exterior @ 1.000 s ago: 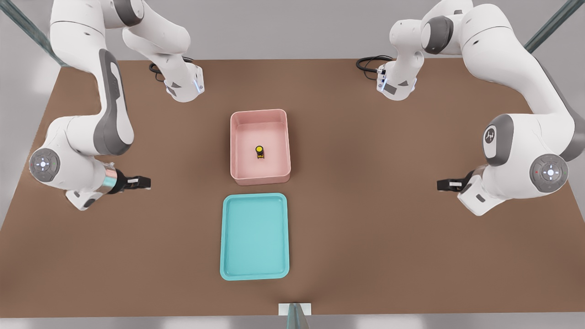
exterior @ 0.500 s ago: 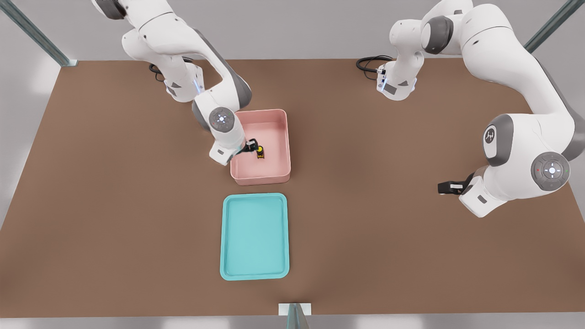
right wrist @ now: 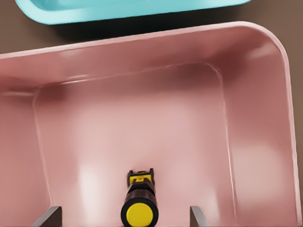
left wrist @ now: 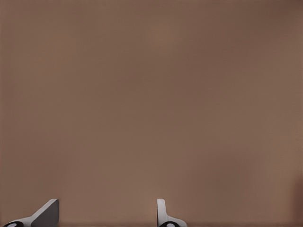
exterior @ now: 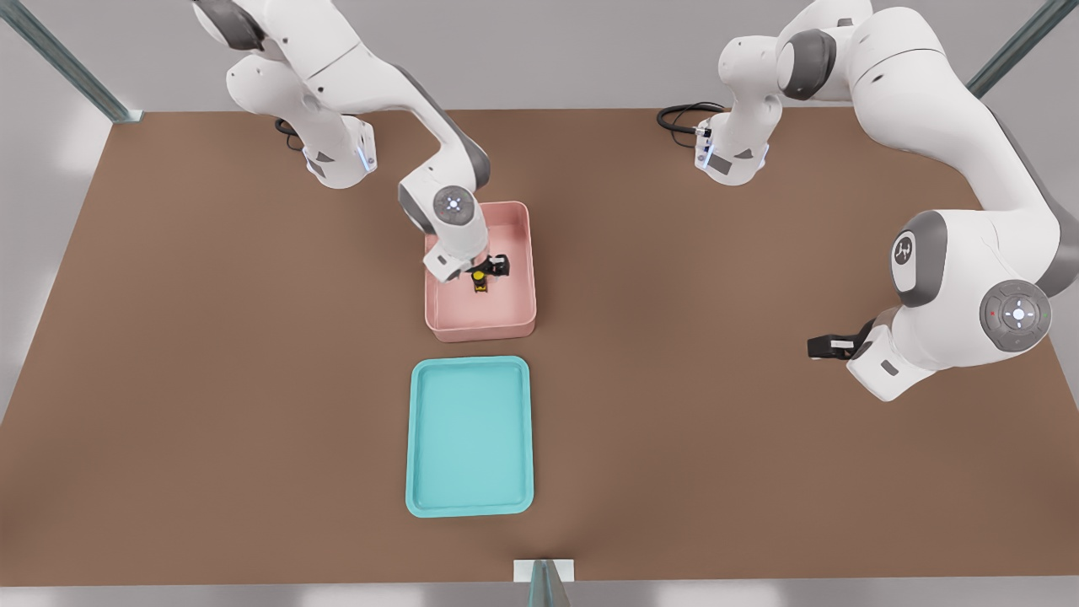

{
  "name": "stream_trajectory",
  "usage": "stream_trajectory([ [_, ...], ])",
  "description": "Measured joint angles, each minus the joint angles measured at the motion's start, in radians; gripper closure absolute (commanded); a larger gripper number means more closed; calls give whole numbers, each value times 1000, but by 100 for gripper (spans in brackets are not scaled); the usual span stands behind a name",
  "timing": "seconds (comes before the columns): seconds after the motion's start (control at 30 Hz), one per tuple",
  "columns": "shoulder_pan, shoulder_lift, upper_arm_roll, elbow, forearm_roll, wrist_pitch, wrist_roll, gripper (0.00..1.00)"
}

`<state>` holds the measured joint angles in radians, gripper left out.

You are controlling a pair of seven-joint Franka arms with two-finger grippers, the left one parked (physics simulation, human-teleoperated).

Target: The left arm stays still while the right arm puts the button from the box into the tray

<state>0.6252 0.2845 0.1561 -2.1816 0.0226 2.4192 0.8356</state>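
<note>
The button [exterior: 480,282], a yellow cap on a black body, stands on the floor of the pink box [exterior: 523,253] near its middle. My gripper [exterior: 491,268] hangs inside the box just above the button, on the arm that reaches in from the front view's left. In the right wrist view the button [right wrist: 138,208] sits between the two open fingers [right wrist: 49,216], with a gap on each side, and my gripper [right wrist: 123,210] holds nothing. The teal tray [exterior: 469,436] lies empty just in front of the box; its rim [right wrist: 118,12] shows beyond the box wall [right wrist: 258,118].
The other arm's gripper [exterior: 830,344] rests low over the brown table [exterior: 716,438] at the front view's right. Both arm bases and a black cable [exterior: 679,116] are at the back edge. A small white marker [exterior: 544,570] sits at the front edge.
My arm swung from the front view's left side of the table to the box. In the last half second the wrist moved further over the box, bringing the gripper above the button.
</note>
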Motion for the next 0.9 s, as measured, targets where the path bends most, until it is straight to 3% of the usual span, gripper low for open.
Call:
stream_trajectory([
  [0.83, 25, 66, -1, -56, -25, 111, 261, 0],
  [0.9, 25, 67, -2, -60, -25, 115, 271, 22],
])
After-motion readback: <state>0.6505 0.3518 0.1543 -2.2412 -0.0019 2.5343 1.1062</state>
